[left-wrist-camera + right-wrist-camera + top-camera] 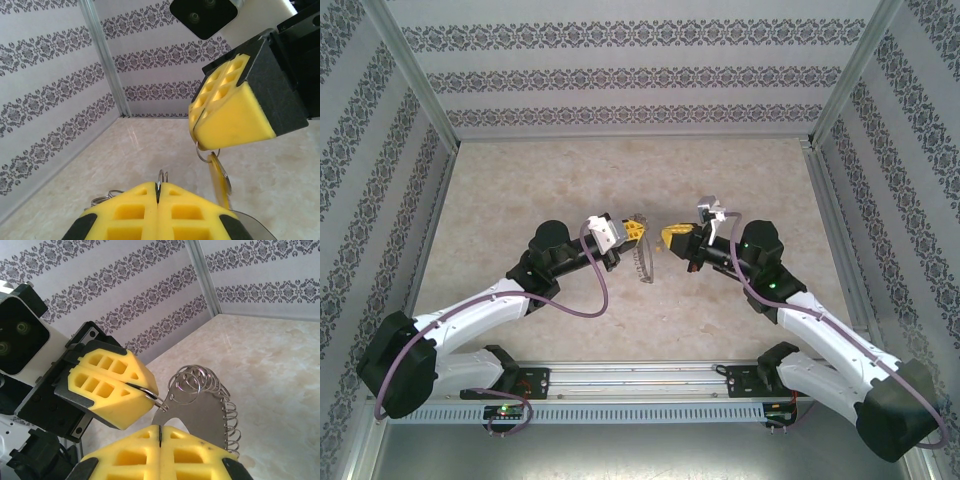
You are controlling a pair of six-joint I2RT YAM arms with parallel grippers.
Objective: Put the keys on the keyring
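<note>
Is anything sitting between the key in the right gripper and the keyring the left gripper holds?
Nothing visible. The key hangs under the shut right gripper, the keyring is pinched in the left gripper, and only bare table shows in the gap between them.

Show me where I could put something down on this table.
The far strip of table below the back wall is bare, as is the near patch by the rail. Crowded mid-table, where left gripper and right gripper flank the keyring.
</note>
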